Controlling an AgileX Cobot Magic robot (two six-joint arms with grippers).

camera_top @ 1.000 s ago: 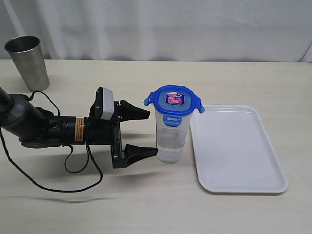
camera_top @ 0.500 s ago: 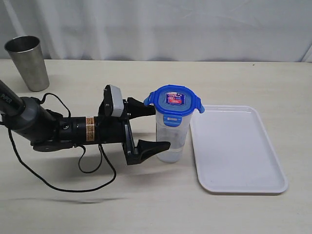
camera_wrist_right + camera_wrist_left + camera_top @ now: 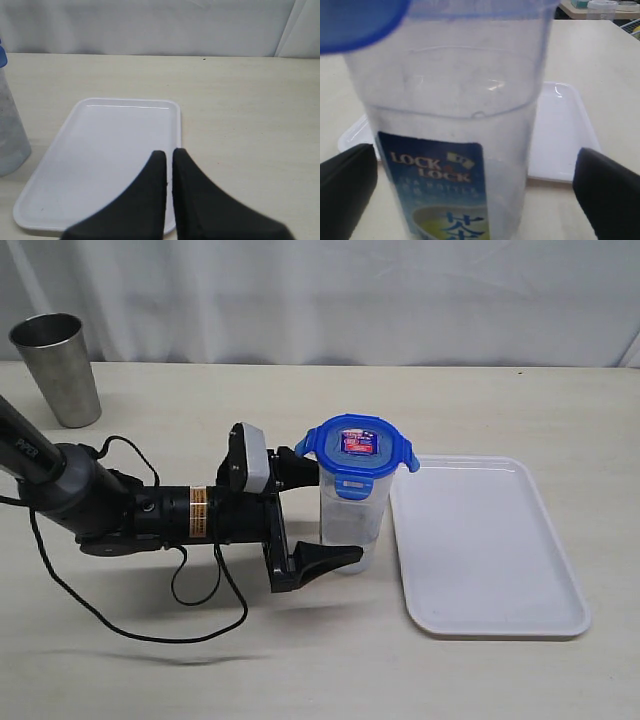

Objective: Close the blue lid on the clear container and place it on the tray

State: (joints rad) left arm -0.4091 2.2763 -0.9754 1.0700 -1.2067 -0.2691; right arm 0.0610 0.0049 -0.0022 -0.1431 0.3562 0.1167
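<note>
Reading "LOCK LOCK", label (image 3: 436, 187) on clear container (image 3: 455, 85)

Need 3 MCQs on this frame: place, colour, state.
1. The clear container stands: A on the table beside the tray; B on the tray; C in the air.
2. The lid is: A red; B blue; C grey.
3. The left gripper is: A shut on the container; B shut on the lid; C open around the container.
Answers: A, its base is on the table, off the tray; B, bright blue top; C, gaps show between fingers and container.
</note>
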